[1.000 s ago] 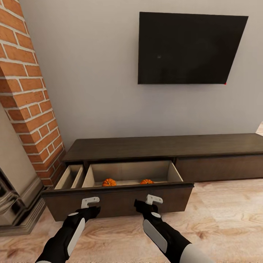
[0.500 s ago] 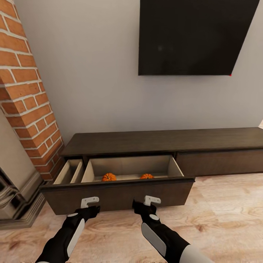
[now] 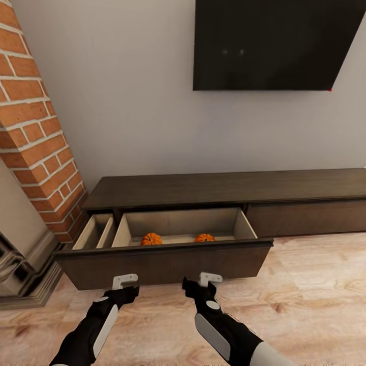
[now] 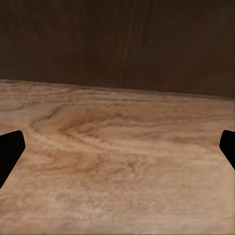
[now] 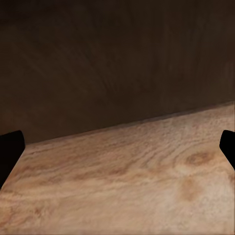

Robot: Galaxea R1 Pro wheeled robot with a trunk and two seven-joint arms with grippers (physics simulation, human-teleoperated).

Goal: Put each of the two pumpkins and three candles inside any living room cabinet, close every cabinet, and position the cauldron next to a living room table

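Pale wood floor [image 3: 315, 284] runs up to a grey wall, with a brick column [image 3: 35, 132] on the robot's left and a dark screen [image 3: 269, 46] hung above. Over that floor the left tool [image 3: 124, 282] and the right tool [image 3: 209, 280] hover side by side, each with its fingers spread apart and nothing between them; both wrist views look past wide-set fingertips at bare floor and the dark drawer front [image 4: 117, 44]. Neither tool touches that front. Compared with a second ago, the gap between the tools and the open drawer has grown and the whole picture has slid up, so the robot seems to be backing off with its camera, not the furniture shifting. Beyond the tools, the cabinet [image 3: 229, 185] stands against the wall with its wide drawer pulled out, and both pumpkins [image 3: 151, 239] lie apart on its pale bottom. That part looks done; the candles, the closing of the drawer and the cauldron appear to remain.
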